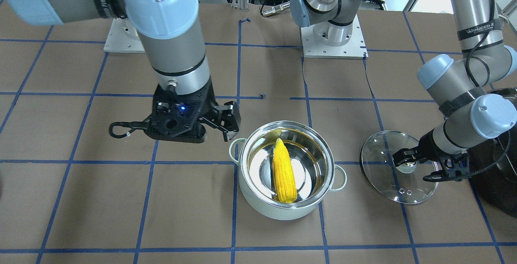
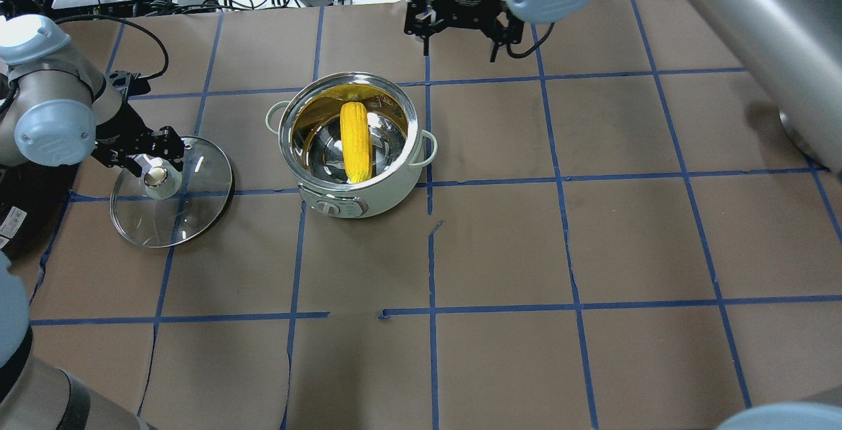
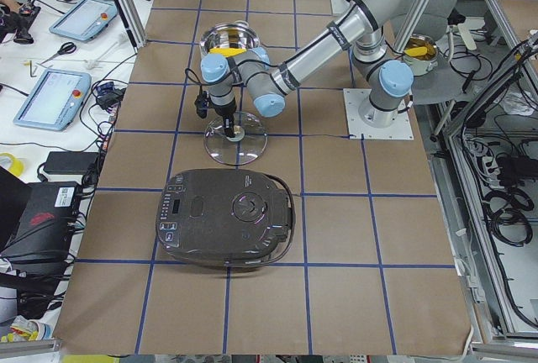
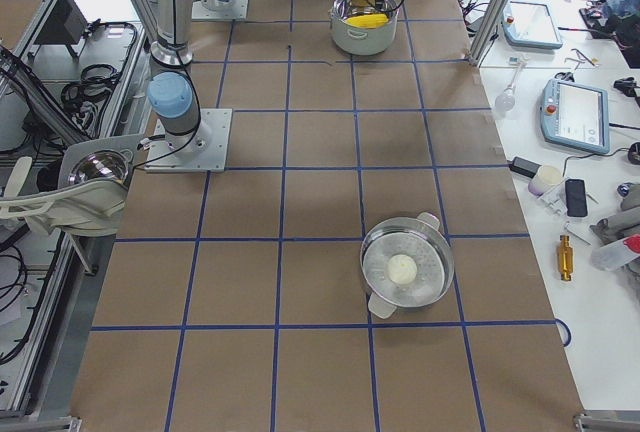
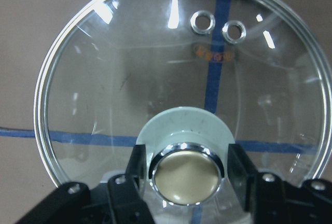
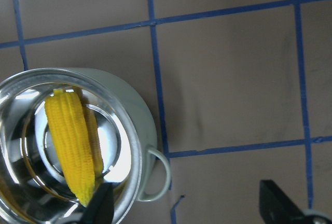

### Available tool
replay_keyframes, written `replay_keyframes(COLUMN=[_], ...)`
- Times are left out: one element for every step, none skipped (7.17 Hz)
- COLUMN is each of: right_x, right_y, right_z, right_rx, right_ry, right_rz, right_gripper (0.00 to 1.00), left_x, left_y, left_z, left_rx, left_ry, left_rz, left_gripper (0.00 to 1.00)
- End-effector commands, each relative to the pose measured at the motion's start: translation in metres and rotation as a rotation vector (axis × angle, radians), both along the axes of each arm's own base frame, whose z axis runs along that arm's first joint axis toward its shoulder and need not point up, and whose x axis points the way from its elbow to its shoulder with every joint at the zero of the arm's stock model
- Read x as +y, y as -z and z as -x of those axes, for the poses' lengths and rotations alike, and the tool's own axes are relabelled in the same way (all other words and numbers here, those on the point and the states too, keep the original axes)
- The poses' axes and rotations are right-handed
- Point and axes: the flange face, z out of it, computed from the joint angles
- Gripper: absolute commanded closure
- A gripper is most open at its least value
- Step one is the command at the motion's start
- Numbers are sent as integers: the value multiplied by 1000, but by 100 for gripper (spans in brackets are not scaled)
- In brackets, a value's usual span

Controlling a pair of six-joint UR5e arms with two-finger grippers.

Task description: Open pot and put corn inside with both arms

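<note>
The mint-green pot [image 1: 282, 211] stands open in the middle of the table, and the yellow corn [image 1: 284, 175] lies slanted inside it. It also shows in the overhead view [image 2: 354, 141] and the right wrist view [image 6: 70, 141]. The glass lid [image 1: 383, 191] lies flat on the table beside the pot. My left gripper [image 5: 187, 167] straddles the lid's brass knob [image 5: 187, 180] with a thin gap on each side. My right gripper [image 2: 460, 45] is open and empty, raised beyond the pot's far side.
A bulky black appliance [image 3: 227, 216] sits on the table close beside the lid and the left arm. A second steel pot [image 4: 372, 274] holding a white ball stands far off toward the right end. Both arm base plates [image 1: 333, 42] are on the robot's side.
</note>
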Motion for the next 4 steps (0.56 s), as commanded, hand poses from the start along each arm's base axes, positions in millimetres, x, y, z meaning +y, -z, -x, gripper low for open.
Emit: replay_keyframes(right_x=[25,36,48,57], right_y=[-16,-18,-20,-25], right_z=[77,95,103,104], right_rx=[19,22,29,44], right_ry=[9,-31,-77,-80], right_rz=[-41,-51,-74,-77], right_gripper=[0,0,0,0], left_x=[-2,0,5,25], left_y=[-62,-119,-178,-222], left_z=[46,70,113,172], left_rx=[-3,7,-6,-19], left_ry=[-22,-48,-48,-63], left_rz=[-15,-32,4,22], left_gripper=[8,8,7,7])
